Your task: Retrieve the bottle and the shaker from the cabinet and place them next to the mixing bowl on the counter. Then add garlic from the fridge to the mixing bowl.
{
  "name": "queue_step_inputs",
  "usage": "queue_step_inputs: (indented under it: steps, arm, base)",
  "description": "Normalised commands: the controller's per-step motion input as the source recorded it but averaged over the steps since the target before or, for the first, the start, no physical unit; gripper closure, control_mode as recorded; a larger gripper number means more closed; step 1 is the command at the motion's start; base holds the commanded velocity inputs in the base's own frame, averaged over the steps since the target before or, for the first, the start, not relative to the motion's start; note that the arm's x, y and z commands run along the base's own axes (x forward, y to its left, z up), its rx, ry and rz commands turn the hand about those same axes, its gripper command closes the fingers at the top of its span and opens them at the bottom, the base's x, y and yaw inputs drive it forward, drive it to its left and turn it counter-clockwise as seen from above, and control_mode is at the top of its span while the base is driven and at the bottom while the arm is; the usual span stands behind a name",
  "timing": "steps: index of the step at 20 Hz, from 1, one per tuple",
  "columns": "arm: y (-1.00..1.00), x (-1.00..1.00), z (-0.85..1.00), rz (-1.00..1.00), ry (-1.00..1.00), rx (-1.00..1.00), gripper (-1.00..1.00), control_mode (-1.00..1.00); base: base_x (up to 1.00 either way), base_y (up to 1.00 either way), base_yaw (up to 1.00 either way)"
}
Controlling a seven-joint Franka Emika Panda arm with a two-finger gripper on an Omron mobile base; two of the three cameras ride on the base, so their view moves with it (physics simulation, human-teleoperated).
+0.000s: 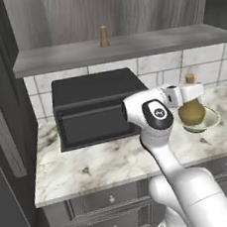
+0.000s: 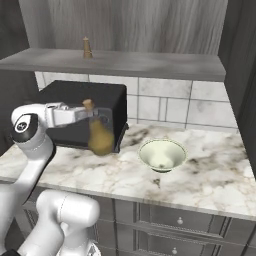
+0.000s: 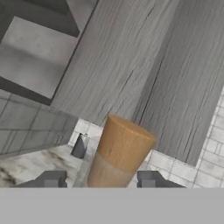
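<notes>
The bottle [image 2: 100,136] is gripped at its neck by the gripper [image 2: 89,114] and hangs upright above the counter [image 2: 210,165], left of the bowl [image 2: 162,154], so it can be set down beside it. 1 shaker [image 2: 87,47] is left on the shelf [image 2: 150,64].

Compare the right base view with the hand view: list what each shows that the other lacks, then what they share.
Right base view alone: the mixing bowl on the marble counter, the black appliance, the shaker on the shelf, and the bottle's rounded body. Hand view alone: the cork top seen close between the two finger tips. Both: the bottle held in the gripper, its jaws at the neck, and the tiled wall.
</notes>
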Motion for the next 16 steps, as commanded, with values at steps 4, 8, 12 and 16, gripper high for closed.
queue_step_inputs:
  steps: [4,8,12,16]
  arm:
    - [0.34,0.39,-0.38,-0.03,-0.11,0.0,1.0,-1.0]
    - [0.11,0.33,-0.31,-0.01,-0.09,0.0,1.0,-1.0]
    - [0.03,0.21,-0.31,-0.06,-0.09,0.0,1.0,-1.0]
    - [0.0,0.09,-0.34,-0.09,-0.04,0.01,1.0,-1.0]
  base:
    - [0.0,0.0,0.0]
    - [0.0,0.0,0.0]
    - [0.0,0.0,0.0]
    - [0.0,0.0,0.0]
